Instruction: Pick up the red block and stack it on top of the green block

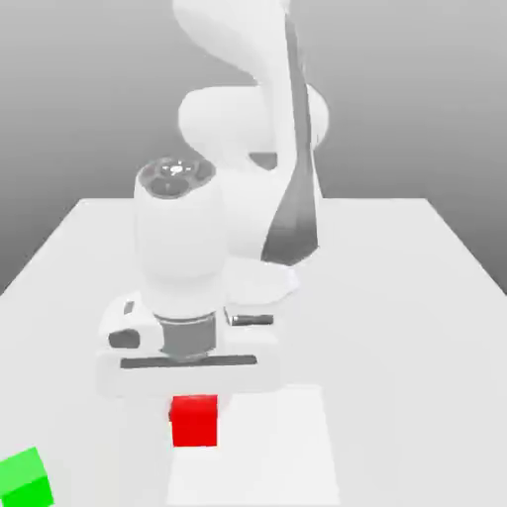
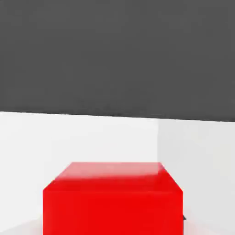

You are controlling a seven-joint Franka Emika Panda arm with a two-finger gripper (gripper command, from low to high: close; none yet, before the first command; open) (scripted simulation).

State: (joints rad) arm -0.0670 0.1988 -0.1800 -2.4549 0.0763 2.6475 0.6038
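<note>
- Red block [image 1: 195, 426] sat just under the claw [image 1: 194, 408]
- Green block [image 1: 25, 479] lay off the claw's side, toward the exterior view's left
- Clenched or released (honestly) I couldn't tell

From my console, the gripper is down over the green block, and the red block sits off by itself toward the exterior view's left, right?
The two blocks are swapped. In the exterior view the gripper is down over the red block, and it is the green block that sits off by itself toward the exterior view's left.
</note>
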